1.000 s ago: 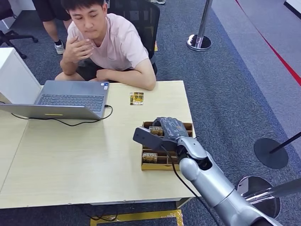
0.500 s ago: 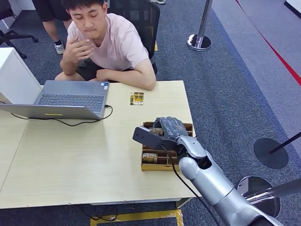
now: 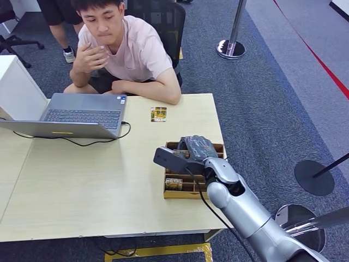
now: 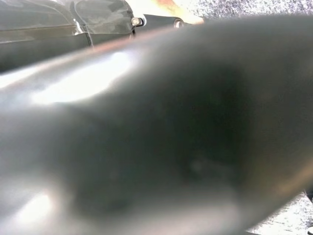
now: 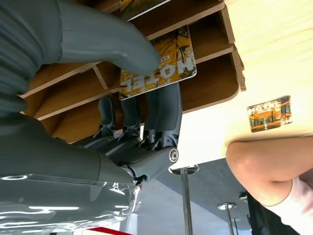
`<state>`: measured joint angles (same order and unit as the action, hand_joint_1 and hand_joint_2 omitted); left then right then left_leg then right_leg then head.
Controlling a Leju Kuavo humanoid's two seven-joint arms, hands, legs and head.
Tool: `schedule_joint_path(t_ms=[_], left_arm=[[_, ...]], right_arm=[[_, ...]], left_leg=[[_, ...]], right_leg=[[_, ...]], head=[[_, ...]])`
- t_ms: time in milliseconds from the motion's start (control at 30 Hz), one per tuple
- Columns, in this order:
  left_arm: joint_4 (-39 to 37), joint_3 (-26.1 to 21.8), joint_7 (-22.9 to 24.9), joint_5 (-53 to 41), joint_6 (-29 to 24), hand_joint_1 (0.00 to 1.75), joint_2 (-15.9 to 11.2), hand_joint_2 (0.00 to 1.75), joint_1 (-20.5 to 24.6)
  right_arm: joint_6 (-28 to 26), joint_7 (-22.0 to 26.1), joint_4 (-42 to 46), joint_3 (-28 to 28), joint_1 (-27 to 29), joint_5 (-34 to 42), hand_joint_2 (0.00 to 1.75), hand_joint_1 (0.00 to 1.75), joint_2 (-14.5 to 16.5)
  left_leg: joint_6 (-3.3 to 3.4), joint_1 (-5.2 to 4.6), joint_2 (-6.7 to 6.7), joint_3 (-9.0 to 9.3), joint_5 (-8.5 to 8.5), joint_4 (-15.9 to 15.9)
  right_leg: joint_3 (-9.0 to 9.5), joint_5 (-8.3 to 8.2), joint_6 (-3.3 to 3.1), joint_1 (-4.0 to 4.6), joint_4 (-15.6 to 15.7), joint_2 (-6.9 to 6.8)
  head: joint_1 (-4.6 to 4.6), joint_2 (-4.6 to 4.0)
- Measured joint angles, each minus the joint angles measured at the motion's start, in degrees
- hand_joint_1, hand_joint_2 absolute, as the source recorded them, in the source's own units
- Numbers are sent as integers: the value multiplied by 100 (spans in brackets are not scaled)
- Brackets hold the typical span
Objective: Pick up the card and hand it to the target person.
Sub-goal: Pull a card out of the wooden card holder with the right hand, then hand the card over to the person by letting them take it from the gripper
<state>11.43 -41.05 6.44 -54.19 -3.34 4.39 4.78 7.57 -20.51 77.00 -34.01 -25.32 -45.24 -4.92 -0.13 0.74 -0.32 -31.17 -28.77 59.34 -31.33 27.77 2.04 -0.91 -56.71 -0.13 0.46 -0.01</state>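
My right hand (image 3: pixel 197 148) hangs over a wooden card box (image 3: pixel 193 192) at the table's right edge. In the right wrist view the hand (image 5: pixel 122 147) pinches a yellow card (image 5: pixel 173 58) printed "HOTEL": the thumb presses its face, the darker fingers (image 5: pixel 160 112) sit behind it, and it still lies among the box's slots. Another card (image 3: pixel 173 182) lies in the box's near slot. A further yellow card (image 3: pixel 158 113) lies flat on the table in front of the seated person (image 3: pixel 131 49), also seen as the card (image 5: pixel 269 113) beside the person's forearm (image 5: pixel 265 156).
An open laptop (image 3: pixel 82 114) with a black cable (image 3: pixel 82 143) stands at the table's left. A white cabinet (image 3: pixel 16 87) is at the far left. Stanchion bases (image 3: pixel 231 48) stand on the grey carpet to the right.
My right hand has edged very slightly left over the box. The person, the laptop and the card on the table have not moved.
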Motion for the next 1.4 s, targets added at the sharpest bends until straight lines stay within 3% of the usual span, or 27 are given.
schedule_joint_path(t_ms=[67,133,200,900,1400], left_arm=[[0,0,-8,4,-2,0,0,0,0],[0,0,-28,16,-11,0,0,87,0],[0,0,-61,30,-25,0,0,175,0],[0,-1,-257,111,-129,0,0,175,0],[0,-2,-410,134,-99,0,0,175,-1]], right_arm=[[2,-2,0,-2,-1,-6,175,128,0],[4,-4,0,-5,-2,-11,175,148,-1],[4,-8,0,-13,-1,-14,175,155,-2],[-115,39,37,-82,17,9,175,162,-19],[-1736,1661,899,388,248,38,175,162,-73]], left_leg=[[0,0,0,0,0,0],[0,0,0,0,0,0],[0,0,0,1,0,0],[0,0,1,3,0,0],[0,0,1,1,0,1]], right_leg=[[0,0,0,0,0,0],[0,0,0,0,0,0],[0,0,0,0,0,0],[0,0,0,0,0,1],[-1,0,0,0,0,1]], head=[[0,0],[1,0],[1,0],[1,0],[1,0]])
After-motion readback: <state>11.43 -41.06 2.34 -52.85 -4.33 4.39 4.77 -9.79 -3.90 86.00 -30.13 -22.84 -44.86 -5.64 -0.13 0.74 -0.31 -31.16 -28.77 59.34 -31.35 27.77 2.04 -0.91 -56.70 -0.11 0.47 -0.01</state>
